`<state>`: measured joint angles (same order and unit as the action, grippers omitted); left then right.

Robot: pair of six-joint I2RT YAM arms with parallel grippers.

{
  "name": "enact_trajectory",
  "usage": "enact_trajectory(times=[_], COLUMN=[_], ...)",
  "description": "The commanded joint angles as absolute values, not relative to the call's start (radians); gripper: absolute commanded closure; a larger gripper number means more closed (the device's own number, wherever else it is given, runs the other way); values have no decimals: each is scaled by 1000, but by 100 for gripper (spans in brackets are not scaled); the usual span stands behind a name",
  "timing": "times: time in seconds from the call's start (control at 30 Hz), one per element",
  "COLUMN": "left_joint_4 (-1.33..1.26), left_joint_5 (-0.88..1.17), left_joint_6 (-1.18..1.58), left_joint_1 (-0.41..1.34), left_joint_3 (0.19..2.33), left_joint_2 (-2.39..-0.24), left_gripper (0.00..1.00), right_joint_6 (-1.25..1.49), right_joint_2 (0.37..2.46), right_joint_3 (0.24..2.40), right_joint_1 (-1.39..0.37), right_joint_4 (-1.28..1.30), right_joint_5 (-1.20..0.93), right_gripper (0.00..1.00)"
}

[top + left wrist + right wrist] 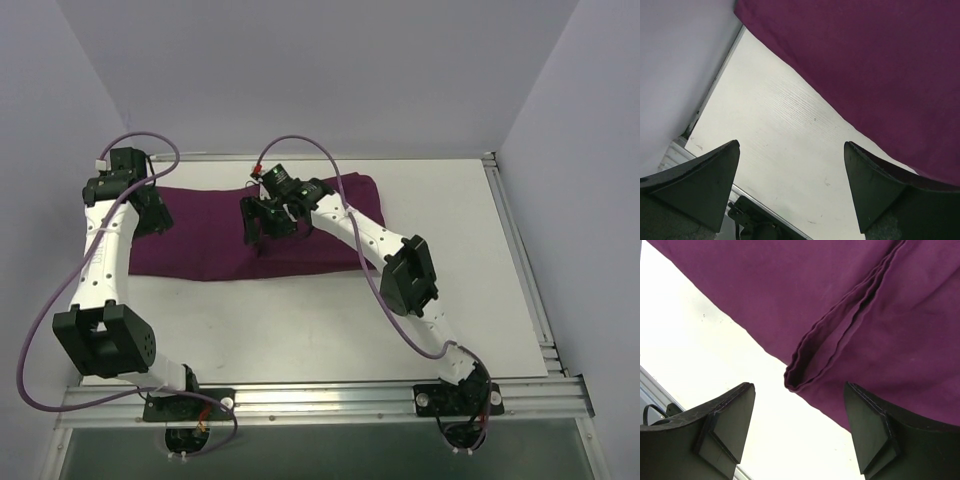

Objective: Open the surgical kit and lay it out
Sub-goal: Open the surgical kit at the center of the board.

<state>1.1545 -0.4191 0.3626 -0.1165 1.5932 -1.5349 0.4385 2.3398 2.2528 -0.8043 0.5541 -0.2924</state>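
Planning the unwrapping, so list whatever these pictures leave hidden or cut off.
Contents of the dark purple folded cloth wrap: every view, the cloth itself covers them.
Wrap's far left corner: top view, partly behind the left tool.
Inside of the layered fold: right wrist view, shadowed, running off the top edge.
Most of the wrap: left wrist view, cut off top and right.

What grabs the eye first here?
The dark purple cloth wrap, lying folded across the far half of the white table. Both arms reach over it: the left gripper is open at the wrap's left edge, and the right gripper is open above a layered fold near the middle.
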Motion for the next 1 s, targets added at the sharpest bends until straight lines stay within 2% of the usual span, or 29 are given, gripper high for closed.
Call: enact_trajectory(times=[0.0, 0.13, 0.4, 0.5, 0.6, 0.63, 0.73, 0.9, 0.97], left_joint_4=[1123, 1118, 1082, 1071, 1069, 1071, 1071, 1068, 1062], left_joint_5=[-362, -347, -244, -209, -204, -209, -210, -195, -173], left_joint_6=[376, 376, 360, 368, 367, 367, 362, 371, 382], left_joint_1=[-112, -112, -112, -112, -110, -112, -110, -110, -112], left_joint_3=[1595, 1580, 1552, 1539, 1534, 1534, 1532, 1503, 1483], left_joint_2=[-1479, -1485, -1457, -1442, -1437, -1436, -1437, -1440, -1439], left_gripper=[6, 6, 6, 6, 6, 6, 6, 6, 6], right_joint_6=[448, 469, 463, 466, 466, 466, 466, 457, 453], right_joint_2=[2333, 2355, 2391, 2404, 2411, 2411, 2395, 2327, 2238], right_joint_3=[2266, 2267, 2293, 2301, 2327, 2350, 2384, 2411, 2311], right_joint_1=[-825, -834, -834, -839, -841, -841, -833, -763, -683], right_joint_4=[554, 552, 580, 577, 578, 581, 583, 630, 653], right_joint_5=[-278, -270, -247, -249, -232, -224, -195, -114, -11], right_gripper=[28, 37, 39, 43, 60, 78, 98, 100, 100])
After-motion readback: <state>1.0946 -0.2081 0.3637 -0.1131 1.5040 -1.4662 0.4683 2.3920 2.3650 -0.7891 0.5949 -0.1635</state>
